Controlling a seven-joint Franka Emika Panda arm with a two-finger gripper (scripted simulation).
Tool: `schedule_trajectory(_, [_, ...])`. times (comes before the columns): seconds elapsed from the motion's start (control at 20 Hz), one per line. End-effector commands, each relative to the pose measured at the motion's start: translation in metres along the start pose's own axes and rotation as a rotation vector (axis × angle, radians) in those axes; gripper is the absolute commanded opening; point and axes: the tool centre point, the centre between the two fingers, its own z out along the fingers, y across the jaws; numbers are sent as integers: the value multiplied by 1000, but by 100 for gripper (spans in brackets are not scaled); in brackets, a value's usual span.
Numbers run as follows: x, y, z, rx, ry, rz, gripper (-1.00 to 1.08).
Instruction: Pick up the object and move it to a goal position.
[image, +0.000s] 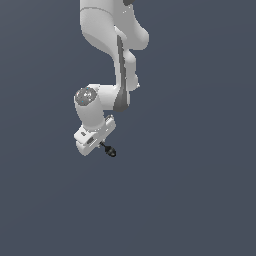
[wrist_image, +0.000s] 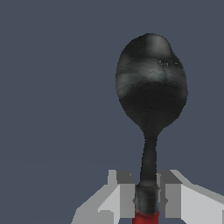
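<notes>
The white arm (image: 107, 55) comes down from the top of the exterior view and bends at a rounded grey-capped joint (image: 86, 96), and everything else sits close to that joint. Just below it hangs the gripper (image: 102, 145), tilted so that its fingers point down and toward the exterior view's right. Out of the gripper's tip sticks the spoon (image: 109, 150), a tiny dark thing far smaller than the hand that carries it; only its thin shaft and rounded black head show there, just beyond the fingers and lower than the joint. The wrist view gives the grip plainly: the two pale grey fingers (wrist_image: 124, 197) stand on either side of the spoon (wrist_image: 151, 87) and press against the lower part of its black shaft, so the claw is clamped on the spoon. A strip of red handle shows just behind the fingers, while the shaft rises between them and widens into the glossy, oval black head well clear of the fingertips. Around arm and spoon there is only a flat slate-blue background (image: 200, 200), with no visible surface under the spoon.
</notes>
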Motion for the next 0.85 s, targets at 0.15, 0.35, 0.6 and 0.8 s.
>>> schedule_trajectory(0.15, [-37, 25, -47, -1, 1, 0, -100])
schedule_trajectory(0.35, [-58, 39, -73, -1, 1, 0, -100])
schedule_trajectory(0.6, [-72, 50, -92, -1, 1, 1, -100])
schedule_trajectory(0.8, [-76, 53, -96, -1, 1, 1, -100])
